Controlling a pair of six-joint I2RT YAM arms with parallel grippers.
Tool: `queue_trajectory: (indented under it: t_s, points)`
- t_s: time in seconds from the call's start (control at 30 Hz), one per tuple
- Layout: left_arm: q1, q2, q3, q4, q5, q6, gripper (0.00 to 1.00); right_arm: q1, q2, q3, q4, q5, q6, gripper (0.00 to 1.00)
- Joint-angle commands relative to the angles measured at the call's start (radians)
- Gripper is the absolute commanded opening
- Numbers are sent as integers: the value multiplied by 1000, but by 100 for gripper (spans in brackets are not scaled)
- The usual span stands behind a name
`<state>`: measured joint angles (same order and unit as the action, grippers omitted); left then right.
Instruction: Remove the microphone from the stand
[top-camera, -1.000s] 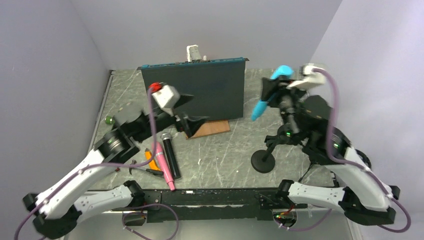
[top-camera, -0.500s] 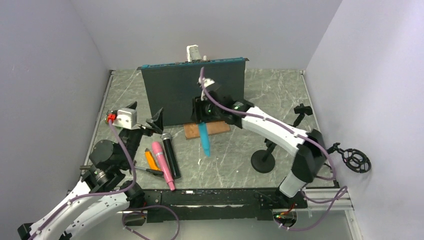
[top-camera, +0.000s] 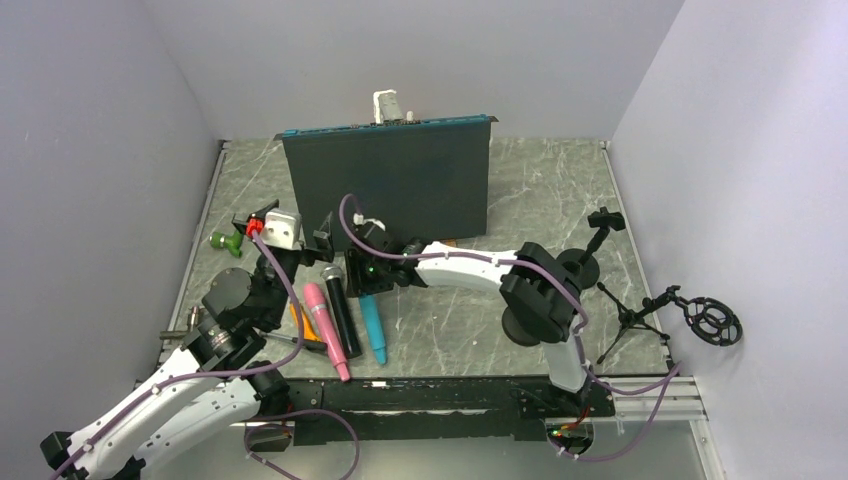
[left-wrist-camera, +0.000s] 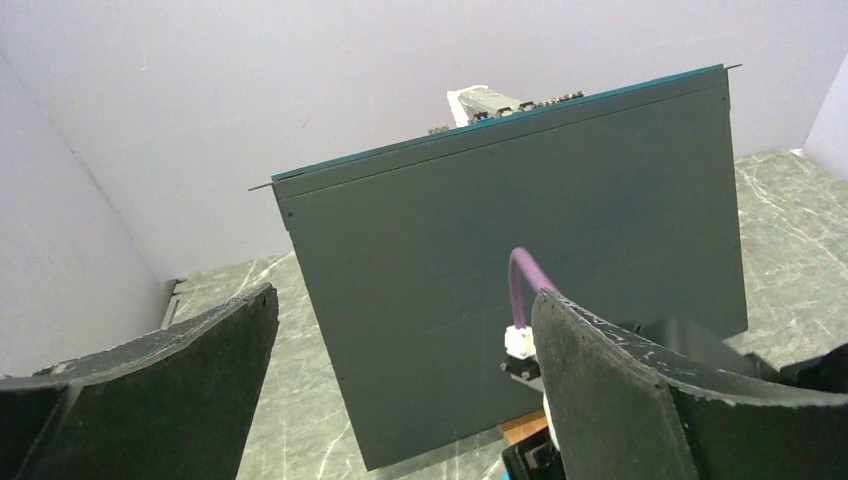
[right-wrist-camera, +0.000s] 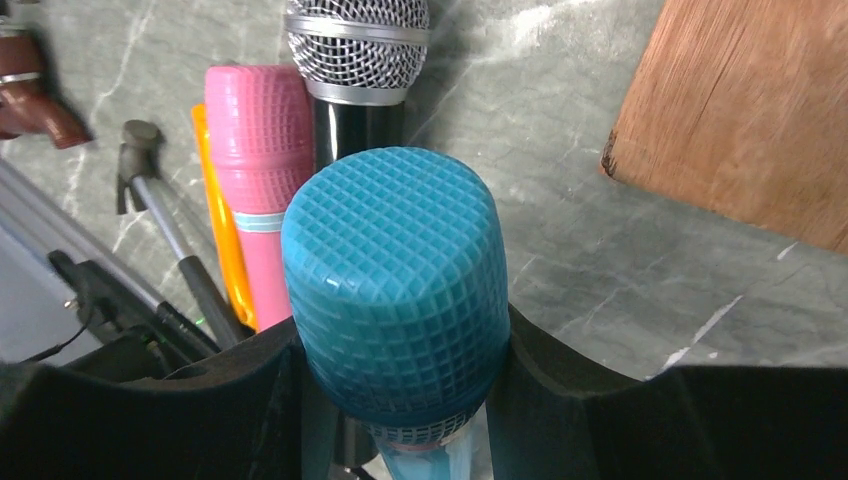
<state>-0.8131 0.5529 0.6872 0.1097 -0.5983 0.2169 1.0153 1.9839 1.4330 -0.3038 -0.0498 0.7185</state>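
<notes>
The blue microphone (top-camera: 376, 328) lies low along the table beside a black microphone (top-camera: 340, 310) and a pink one (top-camera: 325, 325). My right gripper (top-camera: 367, 283) is shut on its gridded head (right-wrist-camera: 395, 290), a finger (right-wrist-camera: 250, 390) pressed on either side. The microphone stand (top-camera: 603, 218) stands at the right with its clip bare; its round base (top-camera: 515, 330) is partly hidden by my right arm. My left gripper (top-camera: 294, 220) is open and empty just left of the microphones; in the left wrist view (left-wrist-camera: 405, 300) it faces the dark board.
An upright dark board (top-camera: 390, 185) stands at the back, with a wooden block (right-wrist-camera: 740, 120) at its foot. An orange tool (top-camera: 300, 322) and a green item (top-camera: 225, 241) lie at the left. A small tripod (top-camera: 630, 318) and a shock mount (top-camera: 712, 320) sit at the right edge.
My right arm has carried the blue microphone from the stand at the right across to the left and lowered it beside the black microphone. My left arm moved left, then shifted slightly right.
</notes>
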Motion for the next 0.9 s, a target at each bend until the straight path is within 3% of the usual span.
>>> queue_trajectory:
  t_s: [0.0, 0.47, 0.63, 0.87]
  points:
    - [2, 8, 24, 29, 31, -11, 99, 10, -16, 6, 106, 129, 38, 20]
    - [0, 5, 16, 24, 34, -4, 99, 11, 28, 27, 108, 142, -9, 75]
    - [-1, 9, 12, 23, 40, -10, 99, 16, -26, 40, 56, 185, -39, 82]
    - [0, -18, 24, -6, 30, -60, 99, 24, -322, 3, -132, 400, -155, 91]
